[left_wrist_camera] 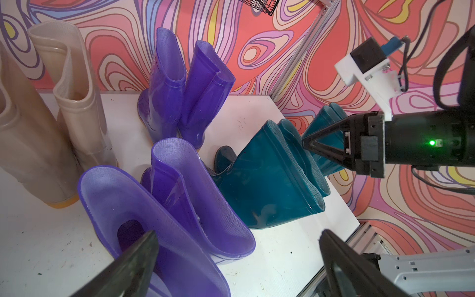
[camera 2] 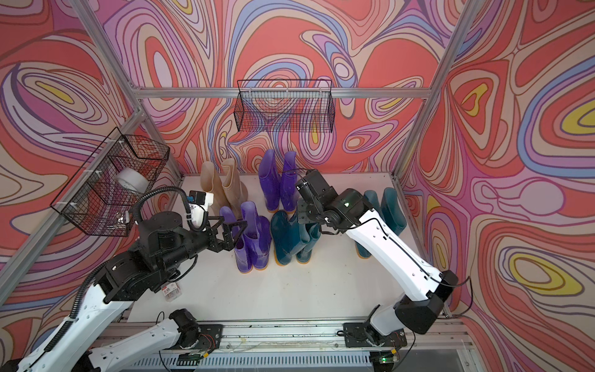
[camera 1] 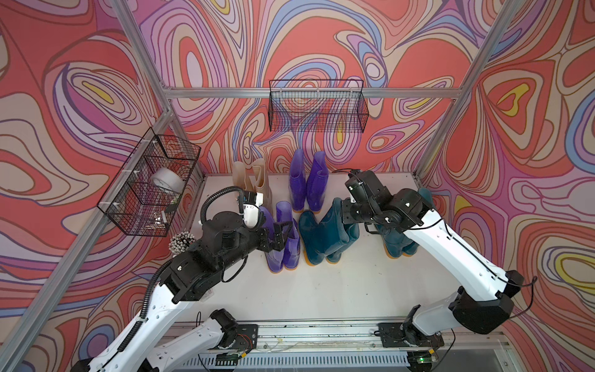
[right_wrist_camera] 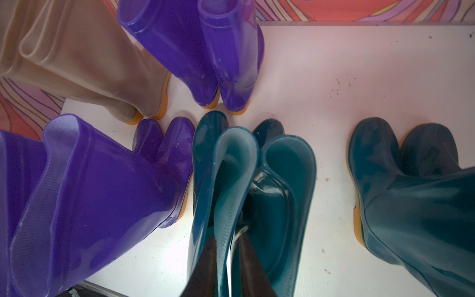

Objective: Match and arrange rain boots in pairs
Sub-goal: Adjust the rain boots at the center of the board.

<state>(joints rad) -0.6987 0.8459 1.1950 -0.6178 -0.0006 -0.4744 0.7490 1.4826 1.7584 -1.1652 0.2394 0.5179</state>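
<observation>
Cuff, teal boot (right_wrist_camera: 205, 167): right end effector (right_wrist_camera: 227, 235) pinching (wrist views only); left end effector (left_wrist_camera: 239, 232) spread.

Left tool (left_wrist_camera: 237, 232) agape — right tool (right_wrist_camera: 227, 239) clamped

The purple boots (left_wrist_camera: 164, 195) are glossy, half-clear rubber with a fine woven grain on the inside. The teal boots (right_wrist_camera: 282, 180) are opaque and shine strongly, and the beige boots (left_wrist_camera: 77, 102) look milky. The white tabletop (camera 1: 322, 290) is smooth, matt and scuffed. The wire baskets (camera 1: 317, 106) are black metal.
</observation>
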